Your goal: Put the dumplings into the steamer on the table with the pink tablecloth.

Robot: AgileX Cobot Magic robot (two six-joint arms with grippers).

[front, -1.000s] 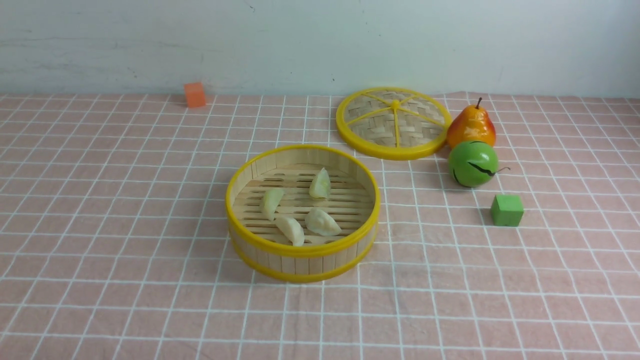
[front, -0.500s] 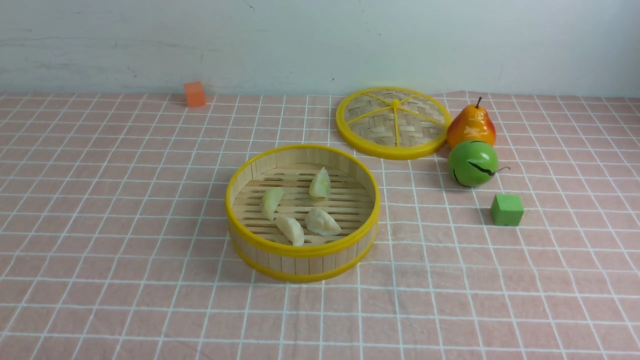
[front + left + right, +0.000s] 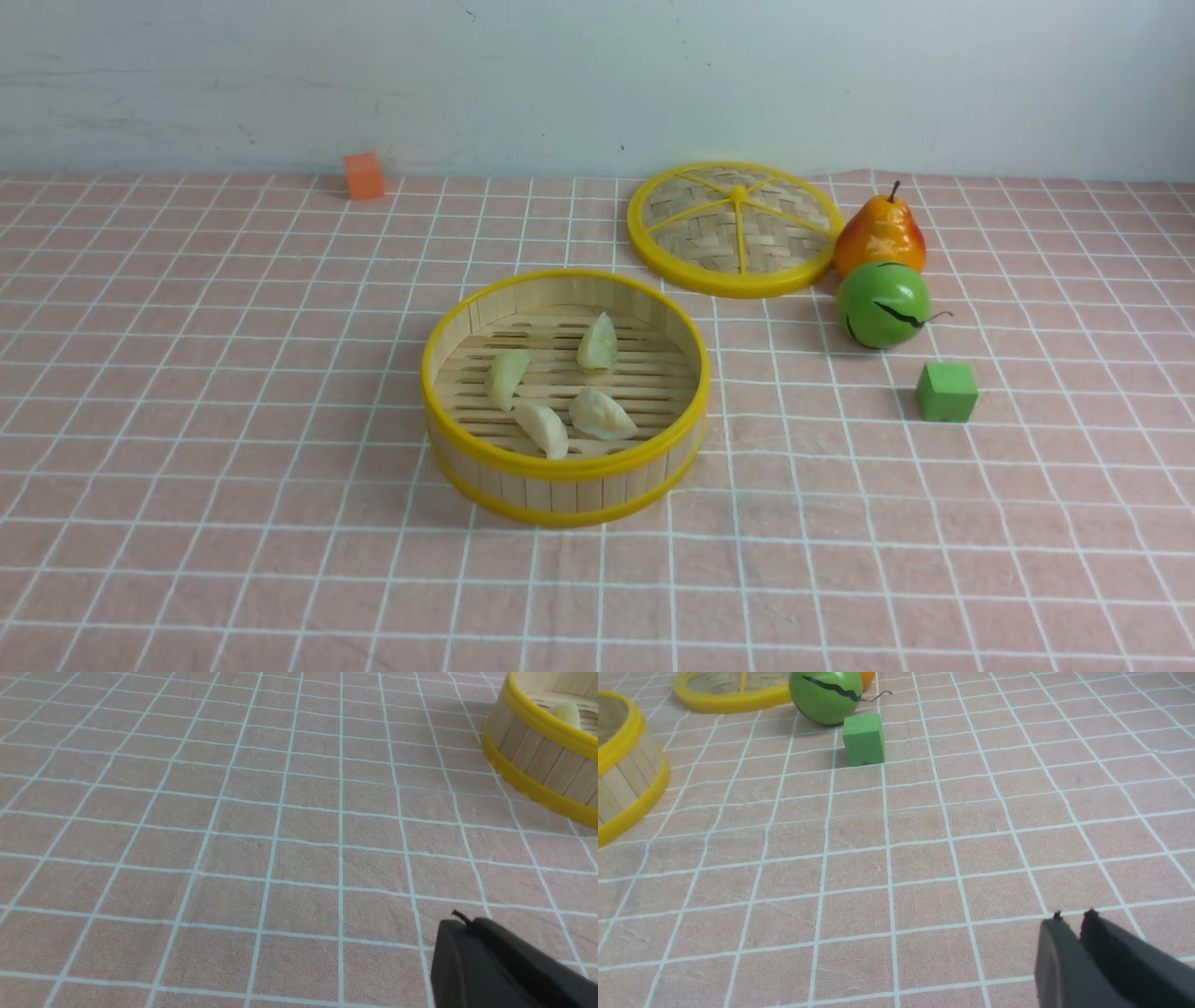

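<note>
The steamer [image 3: 565,467] stands mid-table on the pink tablecloth [image 3: 233,420]. Several pale dumplings [image 3: 602,413] lie on its slotted floor. Neither gripper shows in the front view. In the left wrist view my left gripper [image 3: 462,919] is shut and empty, low over bare cloth, with the steamer [image 3: 537,742] and one dumpling [image 3: 565,711] well away from it. In the right wrist view my right gripper [image 3: 1071,917] has its jaws slightly parted with nothing between them, over bare cloth, far from the steamer [image 3: 621,779].
The woven yellow-rimmed lid [image 3: 733,229] lies behind the steamer to the right. A pear [image 3: 880,233], a green ball [image 3: 882,305] and a green cube [image 3: 947,392] sit to its right. An orange cube [image 3: 363,176] stands at the back left by the wall.
</note>
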